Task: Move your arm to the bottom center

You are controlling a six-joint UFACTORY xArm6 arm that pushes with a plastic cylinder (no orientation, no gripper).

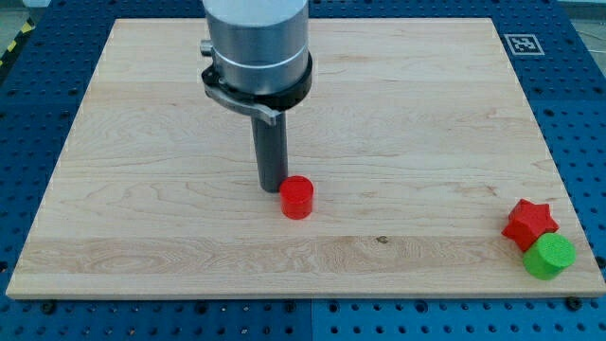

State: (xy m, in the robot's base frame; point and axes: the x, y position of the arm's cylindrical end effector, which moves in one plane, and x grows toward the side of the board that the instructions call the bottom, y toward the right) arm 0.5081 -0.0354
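While short of target: my tip [273, 187] mid-board, touching red cylinder [296, 198].
Remaining: travel toward bottom edge's centre.
Pincer: none fitted; state cannot be told.

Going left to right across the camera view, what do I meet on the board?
My tip → red cylinder, right beside the tip → red star → green block, touching the star at the board's lower right corner.
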